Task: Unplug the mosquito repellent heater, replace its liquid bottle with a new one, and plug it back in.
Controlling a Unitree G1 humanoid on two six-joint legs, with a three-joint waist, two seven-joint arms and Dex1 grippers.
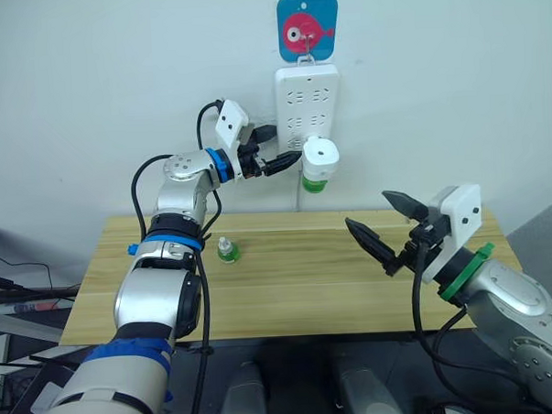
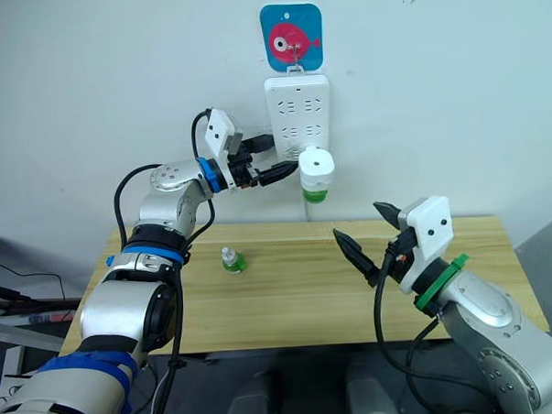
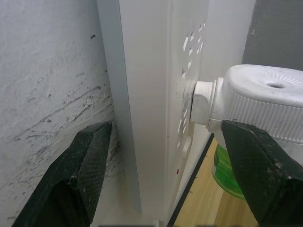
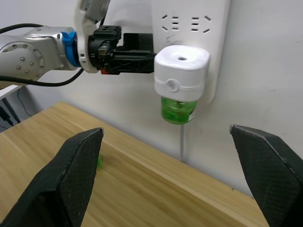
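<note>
Left eye view, wooden table (image 1: 298, 288) against white wall (image 1: 115, 76) (power strip (image 1: 306, 96) hung), both end effectors spread wide.

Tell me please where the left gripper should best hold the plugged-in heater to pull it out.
Grip the white ribbed body of the heater, above the green bottle, coming from its left side. It stands out from the power strip, so pulling straight away from the wall seems safest.

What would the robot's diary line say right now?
heater: plugged into strip | left gripper: open, beside heater | right gripper: open over table | spare bottle: on table
</note>
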